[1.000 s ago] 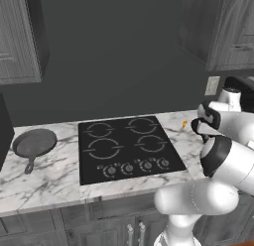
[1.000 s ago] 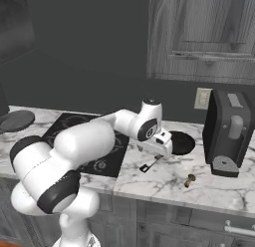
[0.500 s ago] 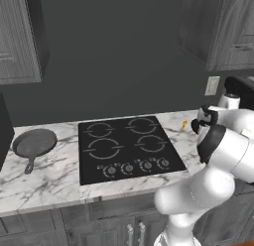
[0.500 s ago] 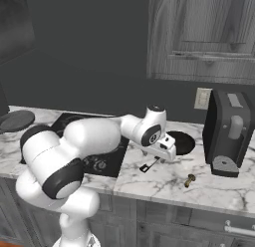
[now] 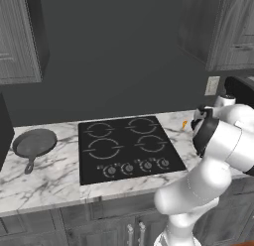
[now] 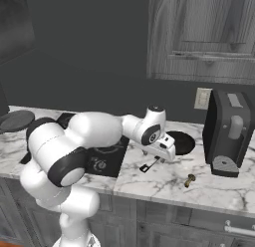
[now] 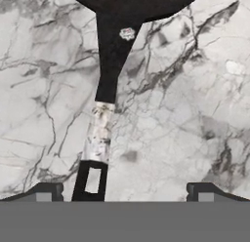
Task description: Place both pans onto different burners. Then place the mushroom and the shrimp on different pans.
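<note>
Marble counter [image 6: 164, 179] beneath end effector [image 7: 122, 190], lower over black pan's handle [image 7: 100, 133] than before.

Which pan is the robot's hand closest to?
The small black pan, right of the cooktop by the coffee machine. The open gripper hovers over its thin handle. The grey skillet sits far off on the cooktop's other side.

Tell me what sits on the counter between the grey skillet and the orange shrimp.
In the left base view, the black cooktop with its four burners lies between the grey skillet and the shrimp.
</note>
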{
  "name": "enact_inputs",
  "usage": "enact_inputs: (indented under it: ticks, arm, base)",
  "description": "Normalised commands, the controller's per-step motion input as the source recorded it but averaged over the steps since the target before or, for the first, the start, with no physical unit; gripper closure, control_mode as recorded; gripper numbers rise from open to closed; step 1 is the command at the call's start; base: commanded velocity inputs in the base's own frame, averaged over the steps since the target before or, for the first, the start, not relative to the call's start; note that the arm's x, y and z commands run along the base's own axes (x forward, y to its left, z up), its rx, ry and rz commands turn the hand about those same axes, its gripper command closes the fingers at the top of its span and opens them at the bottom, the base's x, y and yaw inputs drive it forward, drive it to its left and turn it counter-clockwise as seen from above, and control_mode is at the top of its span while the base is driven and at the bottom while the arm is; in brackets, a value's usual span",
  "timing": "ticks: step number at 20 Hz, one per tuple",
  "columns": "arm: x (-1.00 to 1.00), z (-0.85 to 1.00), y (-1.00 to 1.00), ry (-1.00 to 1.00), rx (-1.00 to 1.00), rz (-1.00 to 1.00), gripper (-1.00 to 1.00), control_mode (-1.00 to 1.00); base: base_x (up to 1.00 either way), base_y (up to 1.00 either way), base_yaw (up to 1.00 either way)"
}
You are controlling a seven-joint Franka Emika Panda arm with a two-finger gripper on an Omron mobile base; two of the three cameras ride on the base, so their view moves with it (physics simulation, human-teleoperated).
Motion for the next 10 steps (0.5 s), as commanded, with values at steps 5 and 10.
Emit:
enact_inputs:
  ticks: [5,10]
  arm:
    - [0.1,-0.13,0.0,0.03,0.0,0.0,-1.0,-1.0]
    - [0.05,-0.19,0.0,0.03,0.0,0.0,-1.0,-1.0]
  base:
    - [0.0,0.0,0.0]
    - [0.0,0.0,0.0]
